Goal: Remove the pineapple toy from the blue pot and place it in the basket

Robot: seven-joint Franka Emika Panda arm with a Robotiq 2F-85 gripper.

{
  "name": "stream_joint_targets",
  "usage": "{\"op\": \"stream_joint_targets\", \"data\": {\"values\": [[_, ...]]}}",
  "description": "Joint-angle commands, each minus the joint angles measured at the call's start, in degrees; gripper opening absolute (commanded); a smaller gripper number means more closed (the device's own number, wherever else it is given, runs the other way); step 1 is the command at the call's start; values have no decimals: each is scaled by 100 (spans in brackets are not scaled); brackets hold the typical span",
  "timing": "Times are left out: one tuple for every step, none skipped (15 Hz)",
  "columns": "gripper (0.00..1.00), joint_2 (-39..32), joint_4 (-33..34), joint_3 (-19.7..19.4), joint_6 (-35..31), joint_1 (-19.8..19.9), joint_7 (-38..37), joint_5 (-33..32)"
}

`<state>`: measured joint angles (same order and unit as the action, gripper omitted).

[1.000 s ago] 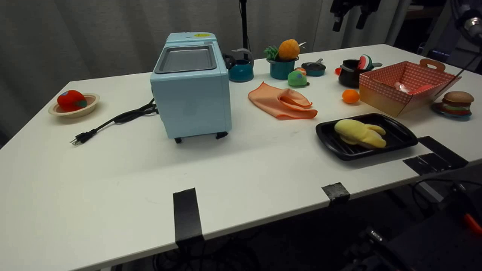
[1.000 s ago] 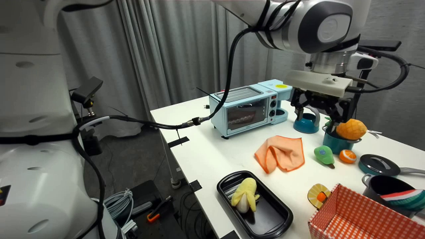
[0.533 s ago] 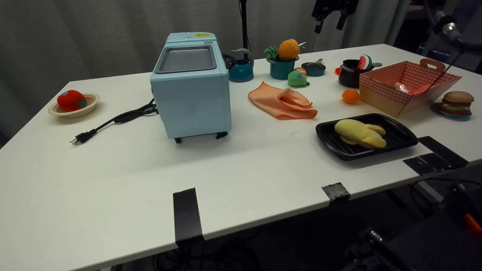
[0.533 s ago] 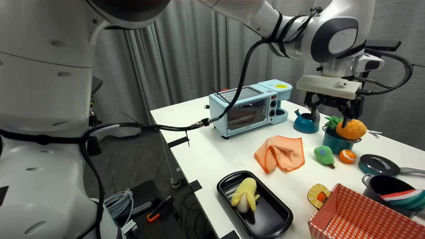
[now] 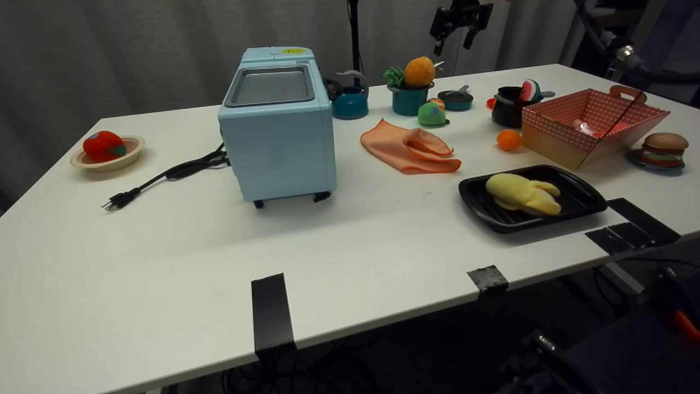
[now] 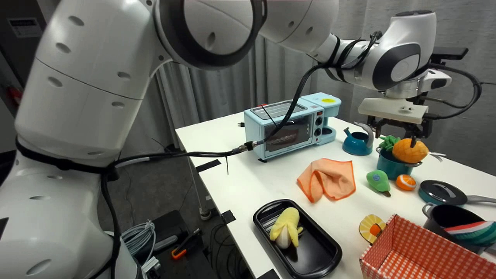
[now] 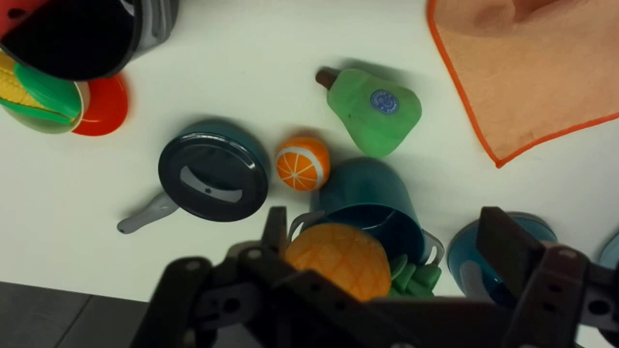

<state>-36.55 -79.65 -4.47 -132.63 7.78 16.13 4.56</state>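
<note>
The orange pineapple toy (image 5: 420,73) lies on its side in the mouth of the blue pot (image 5: 410,102), its green leaves over the rim. It also shows in the other views (image 6: 420,153) (image 7: 343,256). My gripper (image 6: 394,138) is open and empty, just above the pot. In the wrist view, the gripper (image 7: 385,212) has its fingers wide apart, with the toy between them in that picture, nearer the left finger. Whether a finger touches the toy, I cannot tell. The red checkered basket (image 6: 430,248) stands apart, toward the table's near right in that exterior view.
A teal kettle (image 6: 356,145) stands close beside the pot. A lidded pan (image 7: 213,176), an orange half (image 7: 301,164) and a green toy (image 7: 379,111) lie near it. A black pot (image 6: 445,221) stands by the basket. An orange cloth (image 6: 329,180) and black tray (image 6: 317,267) lie nearby.
My open gripper has come down and across to the blue pot, moving left in an exterior view and right in an exterior view. The pineapple toy, pot and basket have not moved.
</note>
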Motion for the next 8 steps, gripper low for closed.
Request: {"op": "stream_joint_targets", "data": {"values": [[100, -630, 903, 163, -126, 126, -79, -101], [100, -750, 1031, 187, -202, 143, -62, -87], [100, -858, 1170, 210, -232, 151, -44, -83], [100, -972, 1280, 242, -319, 174, -8, -67], [100, -1071, 1387, 269, -386, 194, 2, -57], [100, -1171, 1485, 285, -453, 213, -10, -54], [100, -1275, 1581, 295, -529, 228, -19, -57], [100, -1386, 1672, 297, -604, 246, -44, -59]]}}
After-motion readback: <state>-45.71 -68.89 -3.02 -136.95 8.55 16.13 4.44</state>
